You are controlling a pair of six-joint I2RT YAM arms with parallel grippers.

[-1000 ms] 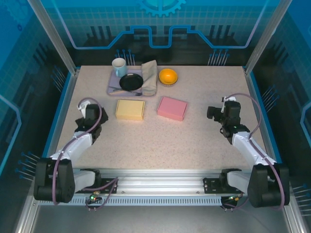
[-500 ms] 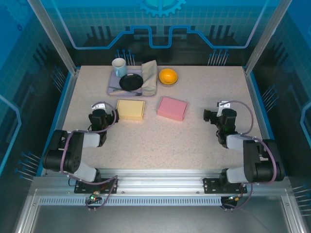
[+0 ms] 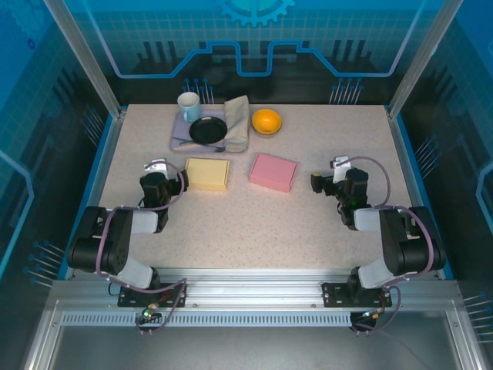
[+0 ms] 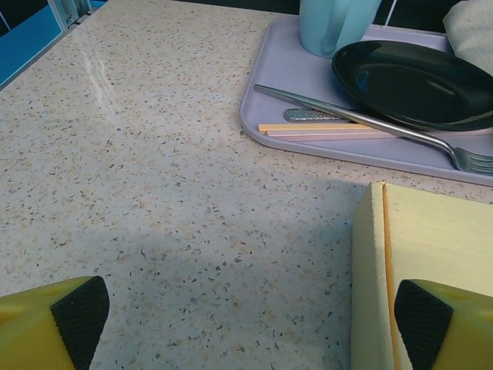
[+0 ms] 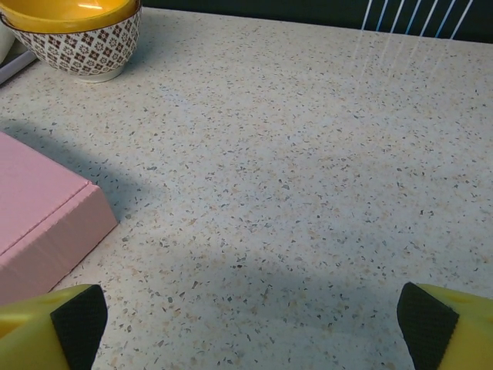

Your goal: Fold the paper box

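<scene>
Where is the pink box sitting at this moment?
In the top view, the pink box lies mid-table, right of the yellow box, nearer the arms than the orange bowl, left of the right gripper.

Bright, even light falls from above on the speckled beige desk (image 3: 246, 216); the top view is sharp throughout. In the left wrist view a pale glare streak lies at upper left, and the glossy black round plate (image 4: 408, 77) mirrors the light. A broad soft shadow crosses the lower half of both wrist views, darkest beside the flat pink paper box (image 5: 38, 223).
</scene>
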